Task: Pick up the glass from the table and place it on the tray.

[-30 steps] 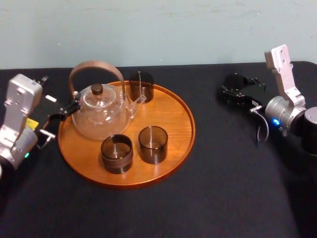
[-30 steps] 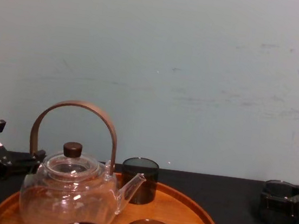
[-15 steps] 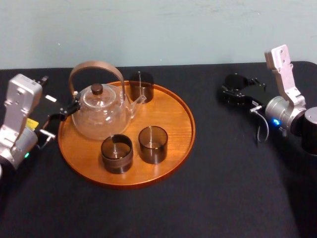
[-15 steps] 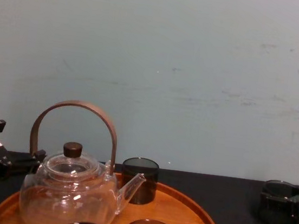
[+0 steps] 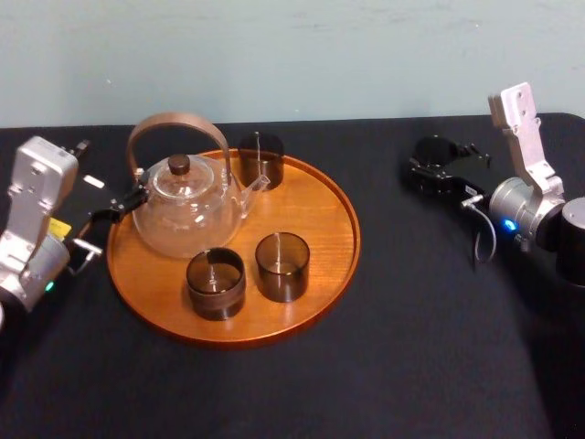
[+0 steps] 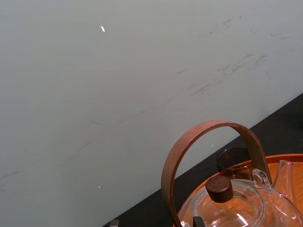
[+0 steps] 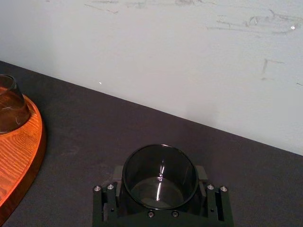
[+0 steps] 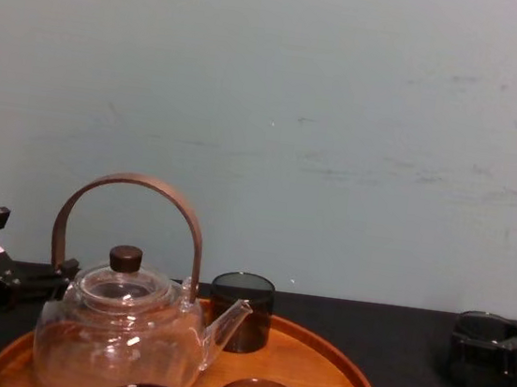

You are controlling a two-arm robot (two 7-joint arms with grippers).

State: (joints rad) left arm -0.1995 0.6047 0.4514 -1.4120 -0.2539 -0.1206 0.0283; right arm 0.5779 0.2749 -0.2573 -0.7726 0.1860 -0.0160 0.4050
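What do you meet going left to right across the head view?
In order: left end effector → clear teapot → right rim of the tray → dark glass gripped in the right end effector.

The left arm [image 5: 32, 219] has a boxy silver-grey housing above a rounded metal joint with a small green light [image 5: 47, 286]. A yellow sticker [image 5: 59, 227] sits on its side. The left gripper [image 5: 128, 201] is matte black, with a white label [image 5: 94, 182] on top.

The right arm [image 5: 530, 206] has a flat pale bracket [image 5: 516, 114] with rounded corners and small holes. Below it are a round silver joint with a glowing blue light [image 5: 508, 224] and a darker grey cylinder. A thin grey cable [image 5: 477, 233] loops beside this joint.

The right gripper [image 5: 437, 165] is also black. In the right wrist view its blocky body shows silver screw heads [image 7: 209, 187], paired at each upper corner, with two more low in the middle.
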